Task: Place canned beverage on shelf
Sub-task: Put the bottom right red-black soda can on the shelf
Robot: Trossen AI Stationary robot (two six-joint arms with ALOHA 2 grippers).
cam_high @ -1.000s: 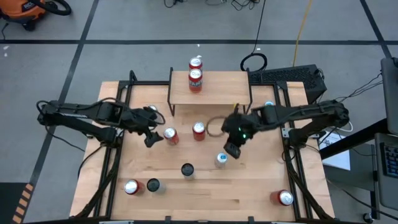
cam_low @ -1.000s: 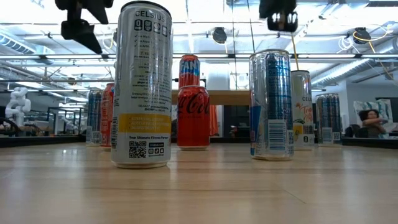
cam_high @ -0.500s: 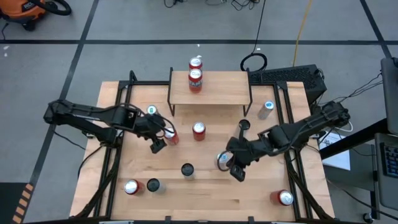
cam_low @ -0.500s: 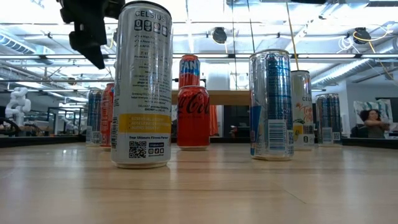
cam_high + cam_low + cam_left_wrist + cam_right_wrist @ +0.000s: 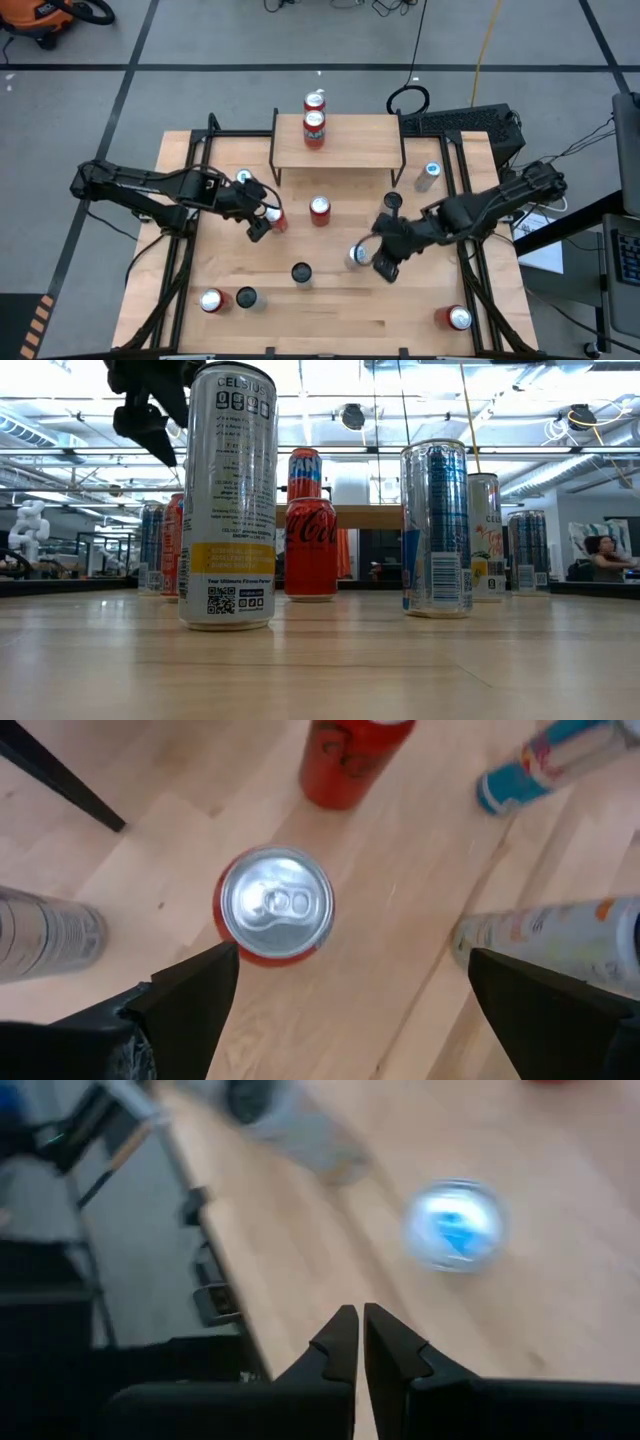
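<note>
The red can (image 5: 274,906) is sitting under the wide-open left claw (image 5: 262,224) (empty); it is probably off-centre, risking a tip.

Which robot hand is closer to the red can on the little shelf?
Left. The open left gripper hovers nearer the red can on the shelf; the shut right gripper is farther off.

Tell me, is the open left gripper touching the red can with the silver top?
No. In the left wrist view, one finger of the left gripper overlaps the red can's edge; but it is above the can.
</note>
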